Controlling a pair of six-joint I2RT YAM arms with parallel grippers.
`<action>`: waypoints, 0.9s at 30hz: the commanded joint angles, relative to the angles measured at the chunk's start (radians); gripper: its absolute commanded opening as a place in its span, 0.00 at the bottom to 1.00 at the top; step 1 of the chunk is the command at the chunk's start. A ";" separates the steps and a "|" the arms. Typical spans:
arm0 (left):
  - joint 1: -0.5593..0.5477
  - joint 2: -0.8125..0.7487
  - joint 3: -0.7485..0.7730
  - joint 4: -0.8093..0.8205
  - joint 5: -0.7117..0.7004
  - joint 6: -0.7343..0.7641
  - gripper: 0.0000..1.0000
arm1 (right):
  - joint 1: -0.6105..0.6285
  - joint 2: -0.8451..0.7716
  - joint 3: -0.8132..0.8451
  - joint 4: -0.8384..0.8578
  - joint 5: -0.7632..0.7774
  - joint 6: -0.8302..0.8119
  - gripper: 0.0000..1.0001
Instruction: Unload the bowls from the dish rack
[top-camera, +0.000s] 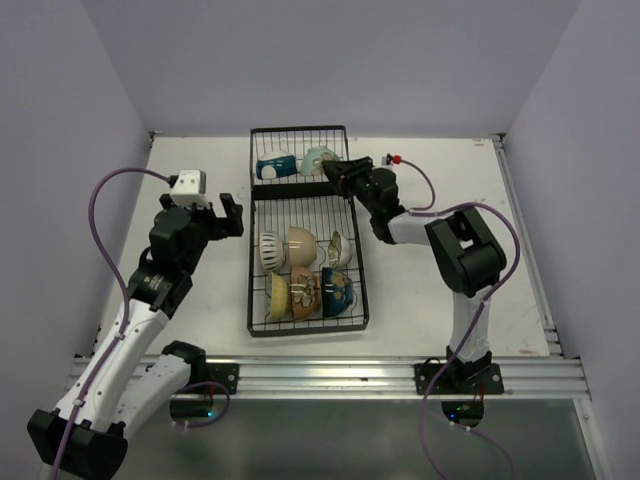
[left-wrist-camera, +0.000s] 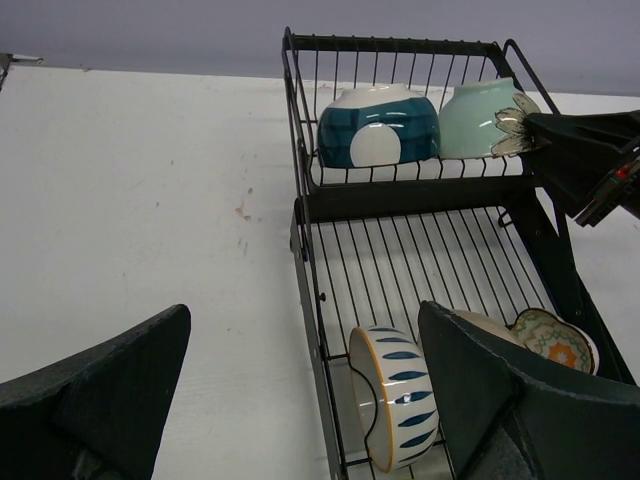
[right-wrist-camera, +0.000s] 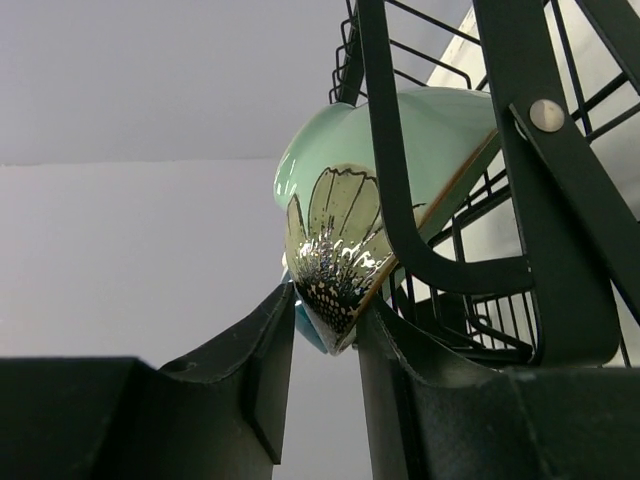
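both wrist views show right pincer (right-wrist-camera: 328, 318) pinching mint bowl (right-wrist-camera: 440, 115) rim; left pincer (left-wrist-camera: 305, 315) spread wide

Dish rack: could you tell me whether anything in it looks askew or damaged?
Nothing damaged. The mint-green bowl in the dish rack's far section sits tilted, rim between the right gripper's fingers.

A robotics lab: bare white walls (top-camera: 330, 60) enclose a table (top-camera: 215, 300) edged with aluminium rail (top-camera: 330, 375).
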 joint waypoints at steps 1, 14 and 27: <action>-0.005 0.004 -0.008 0.026 0.014 -0.008 1.00 | -0.001 0.019 0.047 0.035 0.039 0.013 0.34; -0.008 0.013 -0.009 0.029 0.028 0.000 1.00 | -0.003 0.073 0.127 0.012 0.030 0.013 0.11; -0.008 0.022 -0.009 0.027 0.025 0.002 1.00 | -0.027 0.110 0.237 -0.012 0.006 0.026 0.00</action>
